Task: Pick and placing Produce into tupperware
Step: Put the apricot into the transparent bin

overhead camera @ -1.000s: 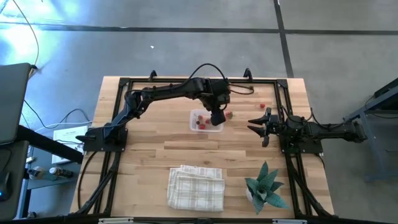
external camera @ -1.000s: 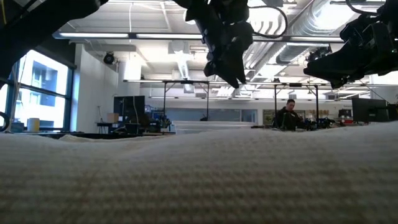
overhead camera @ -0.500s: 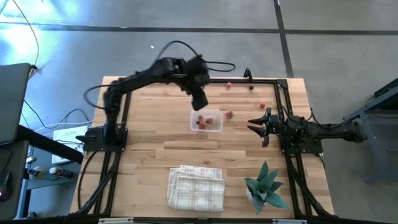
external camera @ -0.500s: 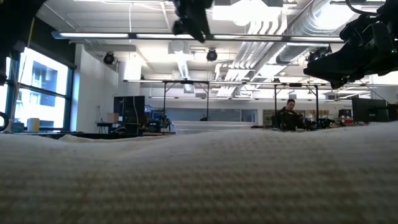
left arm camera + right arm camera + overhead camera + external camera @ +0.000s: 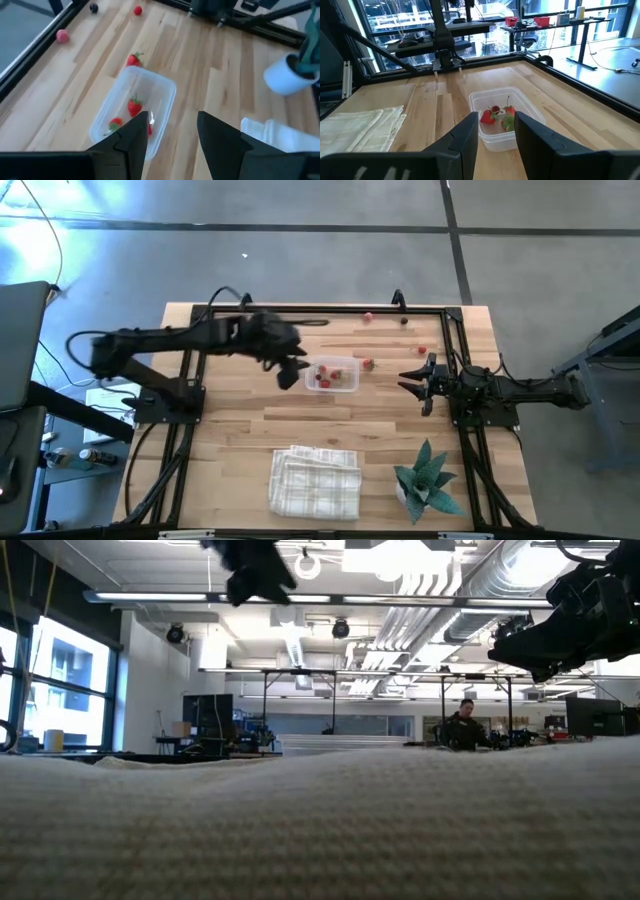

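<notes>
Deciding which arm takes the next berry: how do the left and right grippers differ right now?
The left gripper hangs just left of the tupperware, on the side away from the loose produce; the right gripper sits farther off, on the berry's side. The left arm stretches across the table; the right stays by its base. Both are open and empty.

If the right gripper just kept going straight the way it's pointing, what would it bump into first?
Probably the tupperware: the right gripper, its fingers apart and empty, points right at that clear container holding red produce. Only bare table and a loose strawberry seem to lie between, though the gripper's height above the wood is hard to judge.
</notes>
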Action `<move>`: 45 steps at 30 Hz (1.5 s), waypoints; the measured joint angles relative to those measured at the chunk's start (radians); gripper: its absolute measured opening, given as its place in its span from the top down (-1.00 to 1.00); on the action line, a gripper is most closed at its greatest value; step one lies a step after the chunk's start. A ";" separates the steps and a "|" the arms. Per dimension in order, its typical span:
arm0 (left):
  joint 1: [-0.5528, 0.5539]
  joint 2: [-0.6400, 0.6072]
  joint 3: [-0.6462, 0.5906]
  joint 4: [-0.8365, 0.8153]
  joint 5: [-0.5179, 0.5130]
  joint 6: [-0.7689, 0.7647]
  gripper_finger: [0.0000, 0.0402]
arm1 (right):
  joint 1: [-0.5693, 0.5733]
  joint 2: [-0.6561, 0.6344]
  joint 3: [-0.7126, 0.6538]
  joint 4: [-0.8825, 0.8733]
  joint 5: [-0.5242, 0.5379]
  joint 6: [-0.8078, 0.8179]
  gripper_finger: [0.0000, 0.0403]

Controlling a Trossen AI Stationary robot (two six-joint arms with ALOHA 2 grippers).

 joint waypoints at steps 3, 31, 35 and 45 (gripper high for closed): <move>0.002 -0.091 -0.135 0.023 -0.025 0.044 0.21 | 0.000 0.000 0.000 0.000 -0.001 0.000 0.42; 0.147 -0.337 -0.547 0.143 0.198 0.397 0.21 | 0.000 0.000 0.000 0.000 0.000 0.000 0.42; 0.147 -0.333 -0.547 0.137 0.197 0.399 0.21 | 0.000 0.000 0.000 0.000 0.000 0.000 0.42; 0.256 -0.333 -0.547 0.081 0.165 0.364 0.21 | 0.000 0.000 0.000 0.000 0.000 0.000 0.42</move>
